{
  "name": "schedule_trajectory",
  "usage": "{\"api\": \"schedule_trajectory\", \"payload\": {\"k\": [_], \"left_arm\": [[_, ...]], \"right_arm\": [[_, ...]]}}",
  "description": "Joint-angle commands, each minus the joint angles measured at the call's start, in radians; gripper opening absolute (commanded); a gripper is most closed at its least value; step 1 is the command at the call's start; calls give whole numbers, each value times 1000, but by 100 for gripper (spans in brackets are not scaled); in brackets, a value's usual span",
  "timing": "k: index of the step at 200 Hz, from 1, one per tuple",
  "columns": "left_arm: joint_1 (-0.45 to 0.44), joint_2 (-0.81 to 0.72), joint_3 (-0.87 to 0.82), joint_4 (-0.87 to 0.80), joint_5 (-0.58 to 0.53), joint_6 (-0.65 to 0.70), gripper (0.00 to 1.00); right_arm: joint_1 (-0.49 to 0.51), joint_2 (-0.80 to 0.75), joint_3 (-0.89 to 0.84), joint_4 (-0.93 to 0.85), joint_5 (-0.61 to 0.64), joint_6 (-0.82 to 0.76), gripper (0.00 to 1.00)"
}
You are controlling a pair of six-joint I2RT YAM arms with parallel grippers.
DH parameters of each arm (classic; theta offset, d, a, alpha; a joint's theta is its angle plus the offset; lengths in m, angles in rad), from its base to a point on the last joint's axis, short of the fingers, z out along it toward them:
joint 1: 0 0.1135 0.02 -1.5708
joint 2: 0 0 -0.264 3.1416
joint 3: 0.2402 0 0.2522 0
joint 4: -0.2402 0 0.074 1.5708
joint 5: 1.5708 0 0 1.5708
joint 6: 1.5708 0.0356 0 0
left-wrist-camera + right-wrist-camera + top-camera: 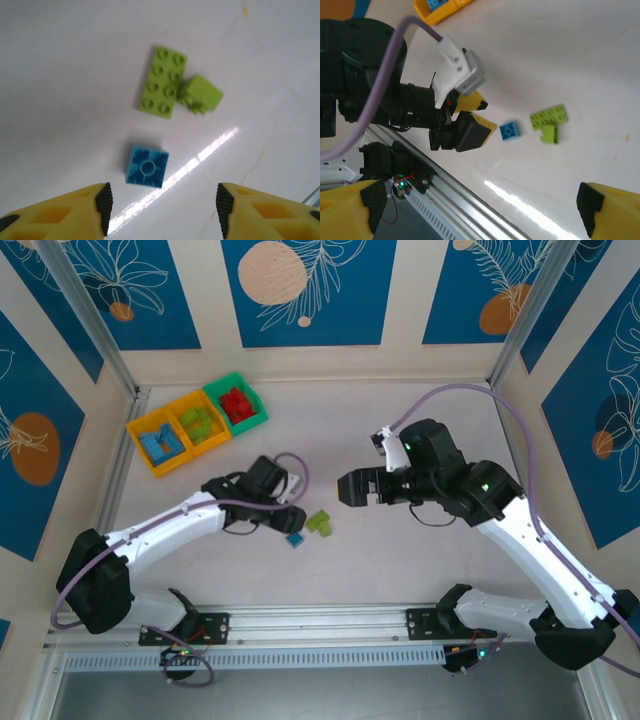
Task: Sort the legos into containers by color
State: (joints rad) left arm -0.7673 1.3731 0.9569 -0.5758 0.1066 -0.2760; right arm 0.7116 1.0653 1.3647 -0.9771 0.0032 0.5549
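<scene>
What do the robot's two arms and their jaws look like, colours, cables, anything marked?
The left arm and right arm match: white tubular links between black joint housings, on black bases. A lavender cable loops along each to the wrist, which carries a white camera bracket. Small green lights glow on the right arm. The jaws are yellow plastic lined with black ribbed pads.

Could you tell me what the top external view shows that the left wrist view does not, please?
Top external adds the three joined containers at far left, with sorted legos, blue, lime green and red in separate bins, plus the right gripper. Left wrist adds detail: the blue lego lies hollow side up, the long lime green lego studs up, a small lime green lego tipped against it, all ahead of the open left gripper. Both show these three loose legos on the table.
</scene>
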Motion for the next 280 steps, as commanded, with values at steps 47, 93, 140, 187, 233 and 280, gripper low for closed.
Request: {"api": "schedule_trajectory", "payload": {"k": [47, 93, 140, 187, 233, 280], "left_arm": [[-76, 208, -14, 2, -47, 190, 80], [-86, 315, 0, 68, -113, 151, 60], [-86, 307, -3, 78, -146, 130, 34], [-32, 176, -28, 114, -108, 122, 23], [297, 78, 94, 48, -68, 101, 23], [727, 225, 337, -27, -12, 13, 25]], "right_arm": [[31, -8, -16, -97, 50, 34, 100], [33, 4, -27, -77, 41, 37, 100], [35, 9, -26, -67, 40, 25, 100], [38, 10, -74, 34, -103, -27, 100], [28, 68, -37, 171, -25, -75, 100], [7, 173, 21, 244, -32, -109, 100]]}}
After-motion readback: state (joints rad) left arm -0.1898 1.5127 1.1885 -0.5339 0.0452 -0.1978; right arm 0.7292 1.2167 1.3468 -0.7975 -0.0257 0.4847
